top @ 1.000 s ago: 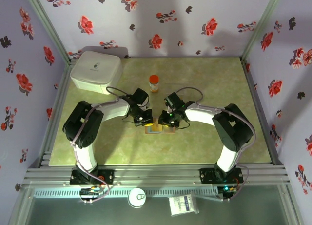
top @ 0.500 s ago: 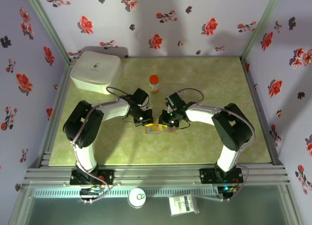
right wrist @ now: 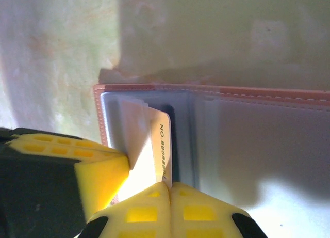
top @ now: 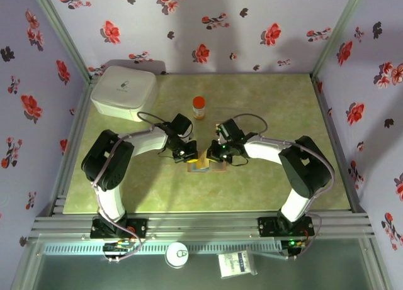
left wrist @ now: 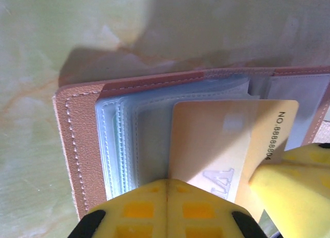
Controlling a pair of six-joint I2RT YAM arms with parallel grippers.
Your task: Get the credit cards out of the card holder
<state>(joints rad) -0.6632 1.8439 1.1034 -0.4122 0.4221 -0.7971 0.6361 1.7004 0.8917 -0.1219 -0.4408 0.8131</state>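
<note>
The card holder [top: 217, 168] lies open on the green table between both grippers, its reddish-brown cover [left wrist: 77, 145] framing clear grey-blue sleeves. An orange-yellow credit card [left wrist: 221, 140] sticks partway out of a sleeve. My left gripper [left wrist: 168, 182] is shut, its tips against the sleeves right at the card's inner edge. My right gripper [right wrist: 170, 185] is shut on the card's [right wrist: 157, 145] printed edge. In the top view the left gripper [top: 189, 156] and right gripper [top: 217, 155] meet over the holder. Another credit card lies mostly hidden on the table behind my right gripper.
An orange-capped bottle [top: 199, 105] stands behind the grippers. A white box [top: 124, 92] sits at the back left corner. Flowered walls close in three sides. A round white lid [top: 177, 255] and a packet [top: 237, 263] lie below the table's near rail.
My right gripper has closed its jaws onto the card's edge, and its wrist has shifted slightly right. The left arm has stayed put.
</note>
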